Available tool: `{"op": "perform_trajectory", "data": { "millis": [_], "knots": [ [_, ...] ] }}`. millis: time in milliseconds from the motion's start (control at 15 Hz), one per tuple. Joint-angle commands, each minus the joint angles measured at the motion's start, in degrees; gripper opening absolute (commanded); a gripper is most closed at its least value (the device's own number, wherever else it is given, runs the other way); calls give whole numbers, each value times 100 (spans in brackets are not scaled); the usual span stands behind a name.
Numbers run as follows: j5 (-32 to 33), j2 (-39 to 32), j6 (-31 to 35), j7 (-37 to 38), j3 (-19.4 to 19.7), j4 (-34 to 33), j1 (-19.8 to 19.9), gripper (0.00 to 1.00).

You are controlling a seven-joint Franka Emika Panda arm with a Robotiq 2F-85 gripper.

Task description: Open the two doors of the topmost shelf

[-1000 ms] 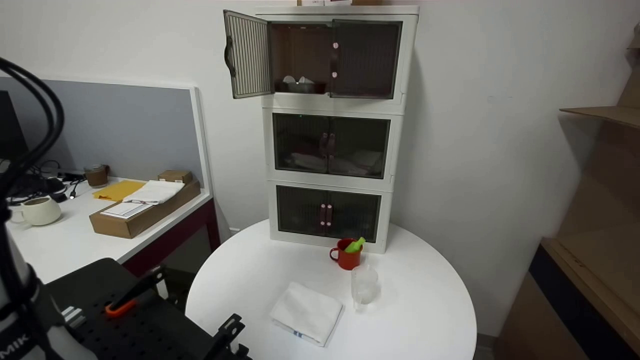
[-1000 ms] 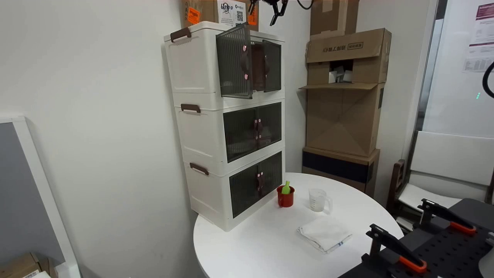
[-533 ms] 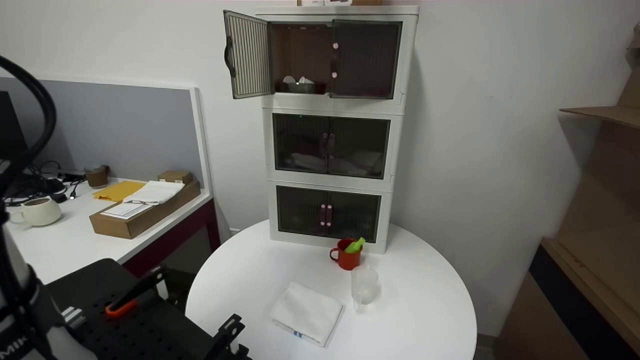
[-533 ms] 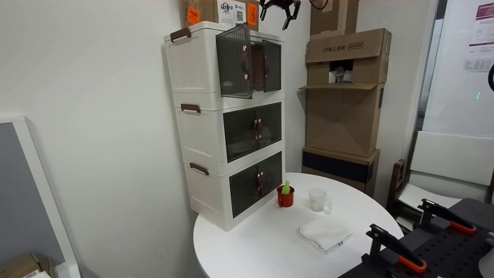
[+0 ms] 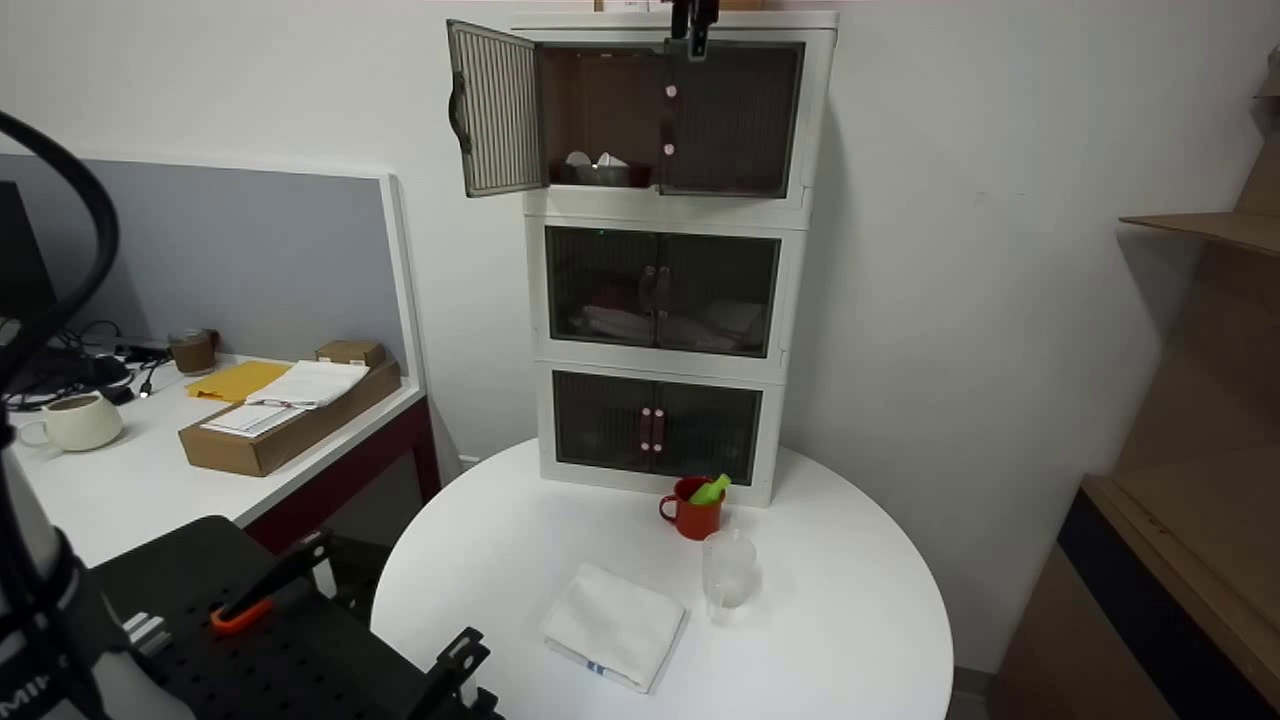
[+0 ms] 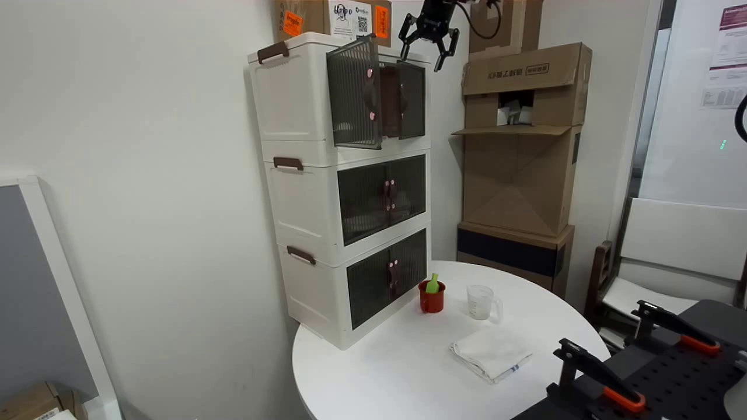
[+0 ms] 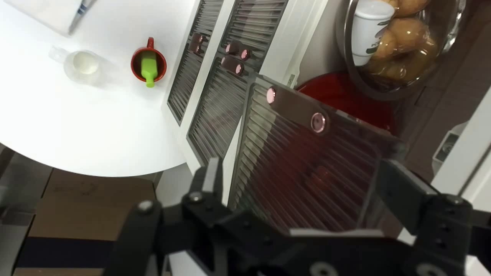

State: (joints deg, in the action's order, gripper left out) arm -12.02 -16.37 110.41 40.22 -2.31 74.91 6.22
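Of the two doors on the topmost shelf (image 5: 605,110), the left door (image 5: 500,110) is swung far outward. The right door (image 5: 740,125) stands ajar, its free edge a little out from the frame; the angle shows better in an exterior view of that same right door (image 6: 414,99). My gripper (image 6: 421,62) hangs above and in front of the right door's upper part, fingers spread and pointing down. In the wrist view the gripper (image 7: 301,165) spans the right door's ribbed panel (image 7: 291,161), nothing gripped. Whether a fingertip touches the door's top edge, I cannot tell.
Inside the shelf are a metal bowl (image 7: 406,86) with a white cup and a red dish (image 7: 349,99). Cardboard boxes (image 6: 516,175) rise beside the cabinet. The round table (image 5: 830,620) holds a red mug (image 5: 697,510), a clear measuring cup (image 6: 480,301) and a folded cloth (image 5: 615,625).
My gripper has come down from the top edge in an exterior view, shifting slightly right there, and now shows in both exterior views. Both doors stay as they were.
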Motion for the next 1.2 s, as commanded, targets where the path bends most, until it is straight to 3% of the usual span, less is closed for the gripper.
{"op": "perform_trajectory", "data": {
  "millis": [0,267,667,1133],
  "knots": [
    [-93,-187,-100,-53,-24,-149,27,100],
    [-84,-274,-156,-30,-46,-224,13,100],
    [-85,209,-92,-138,-167,-31,-15,100],
    [-54,195,-328,-69,-228,-313,-18,100]
  ]
}}
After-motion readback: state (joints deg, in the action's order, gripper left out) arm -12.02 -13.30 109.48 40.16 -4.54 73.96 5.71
